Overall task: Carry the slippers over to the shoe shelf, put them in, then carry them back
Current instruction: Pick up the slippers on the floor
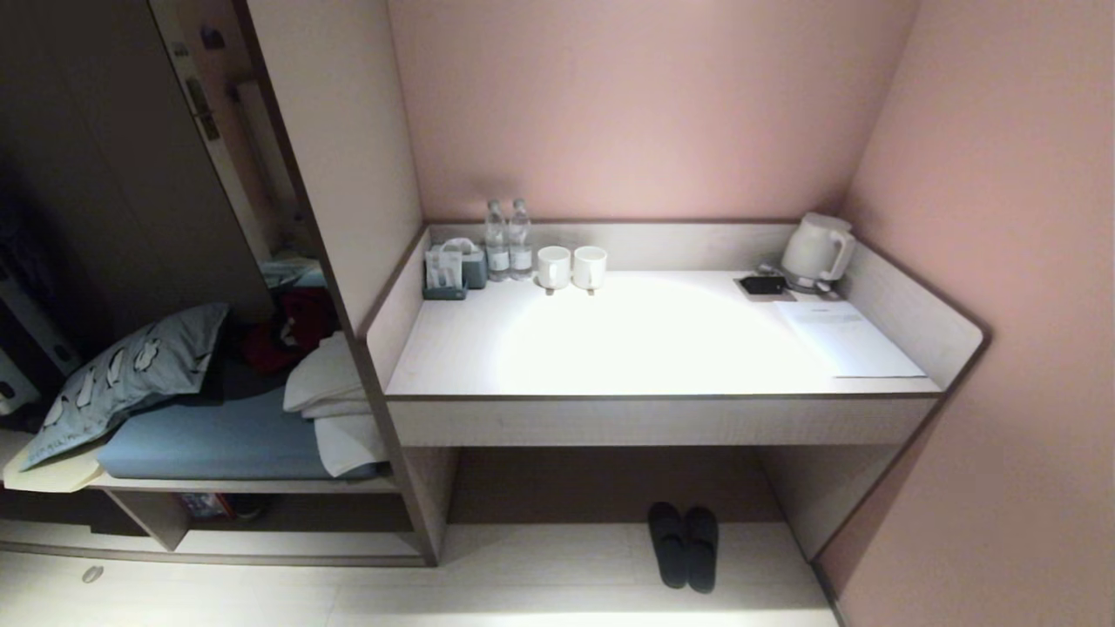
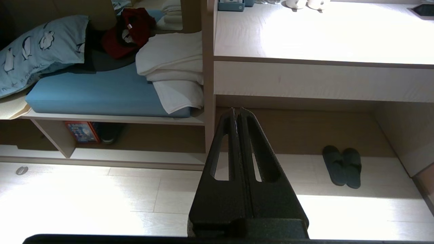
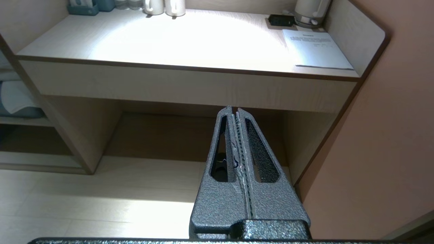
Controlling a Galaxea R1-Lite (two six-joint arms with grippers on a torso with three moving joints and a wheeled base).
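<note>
Slippers [image 1: 684,546] side by side on the pale floor [image 1: 540,575] in the recess under the table [image 1: 645,348], toes toward the dark back panel, touching each other; at about 6 o'clock in the head view, a little right of centre. Same pair at roughly 4 o'clock in the left wrist view, well apart from the claw there.

Shoe shelf [image 1: 261,522] low at 8 o'clock in the head view, under the blue-cushioned bench board [image 1: 218,440], with a slanted upright divider [image 1: 152,518] and a small colourful box [image 2: 82,131] and a dark shoe [image 2: 110,133] inside. No slippers in it.

Left claw [image 2: 237,112] pressed fully shut, holding nothing, hanging over the floor in front of the upright between bench and table recess. Right claw [image 3: 234,110] likewise closed tight and empty, pointing at the recess under the table.

On the table top: two white mugs [image 1: 571,266], two water bottles [image 1: 508,239] and a teal caddy [image 1: 453,270] at 11 o'clock, white kettle [image 1: 817,251] at 2 to 3 o'clock, printed sheet [image 1: 847,340] near the right edge. On the bench: patterned pillow [image 1: 131,370], folded white towels [image 1: 335,401], red cloth [image 1: 292,326].
</note>
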